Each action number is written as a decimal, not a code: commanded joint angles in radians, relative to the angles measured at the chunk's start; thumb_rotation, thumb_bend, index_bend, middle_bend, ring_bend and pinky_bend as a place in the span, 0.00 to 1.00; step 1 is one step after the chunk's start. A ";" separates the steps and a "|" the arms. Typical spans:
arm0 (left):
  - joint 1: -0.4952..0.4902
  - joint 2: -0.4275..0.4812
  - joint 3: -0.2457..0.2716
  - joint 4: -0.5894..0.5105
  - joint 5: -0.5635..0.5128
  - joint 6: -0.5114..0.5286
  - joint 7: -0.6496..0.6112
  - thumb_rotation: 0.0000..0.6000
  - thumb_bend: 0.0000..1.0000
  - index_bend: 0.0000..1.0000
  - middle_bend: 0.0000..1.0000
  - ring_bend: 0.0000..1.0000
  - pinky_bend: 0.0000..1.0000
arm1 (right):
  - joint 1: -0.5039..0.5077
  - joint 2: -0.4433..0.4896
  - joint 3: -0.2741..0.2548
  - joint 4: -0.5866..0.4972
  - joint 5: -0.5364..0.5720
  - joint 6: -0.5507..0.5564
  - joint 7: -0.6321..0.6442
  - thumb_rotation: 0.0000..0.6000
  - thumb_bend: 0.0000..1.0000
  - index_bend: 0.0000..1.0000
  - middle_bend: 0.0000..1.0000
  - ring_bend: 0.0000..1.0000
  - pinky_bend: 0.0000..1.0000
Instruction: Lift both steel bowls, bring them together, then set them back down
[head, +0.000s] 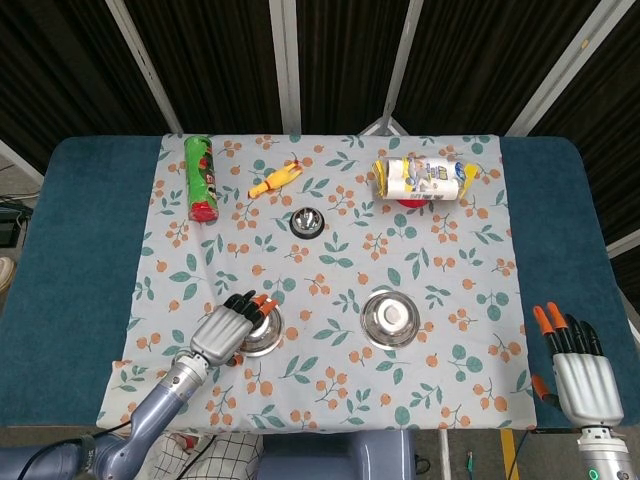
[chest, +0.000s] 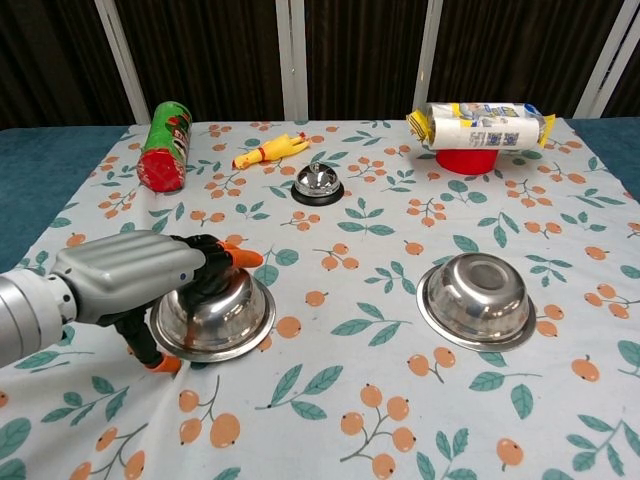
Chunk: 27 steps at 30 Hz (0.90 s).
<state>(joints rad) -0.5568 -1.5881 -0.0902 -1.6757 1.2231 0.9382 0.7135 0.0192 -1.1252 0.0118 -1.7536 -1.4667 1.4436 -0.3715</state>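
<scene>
Bowls sit upside down on the desk (head: 70, 250), near its front edge. Left bowl (chest: 222, 308) lies under the left hand (chest: 128, 280), whose fingers (chest: 225, 255) reach over its far side. Right bowl (chest: 477, 297) stands untouched, open room around it; right hand (head: 580, 372) hovers well apart, fingers straight, holding nothing.

**Colours and patterns**

Tabletop (head: 60, 250): dark teal. Cloth (chest: 360, 400): pale, printed with teal leaves and orange berries. Both bowls (chest: 478, 297) (chest: 225, 312): mirror steel. Left hand (chest: 125, 280): silver-grey, black fingers (chest: 215, 250) with orange tips. Can (chest: 165, 146): green, red end. Toy chicken (chest: 270, 151): yellow.
</scene>
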 joint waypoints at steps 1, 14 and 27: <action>-0.009 0.025 0.007 -0.033 -0.015 0.006 -0.001 1.00 0.25 0.00 0.06 0.00 0.14 | 0.001 -0.002 0.000 0.000 0.003 -0.002 -0.004 1.00 0.33 0.00 0.00 0.00 0.09; -0.037 0.086 -0.003 -0.108 -0.098 0.021 0.013 1.00 0.25 0.00 0.06 0.00 0.14 | 0.004 -0.001 0.001 0.000 0.009 -0.002 -0.001 1.00 0.33 0.00 0.00 0.00 0.09; -0.122 -0.009 -0.019 -0.031 -0.223 0.011 0.084 1.00 0.26 0.01 0.10 0.00 0.18 | 0.002 0.013 0.002 -0.001 0.009 0.003 0.029 1.00 0.33 0.00 0.00 0.00 0.09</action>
<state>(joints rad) -0.6700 -1.5871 -0.1112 -1.7143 1.0099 0.9502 0.7877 0.0215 -1.1135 0.0126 -1.7550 -1.4583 1.4462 -0.3443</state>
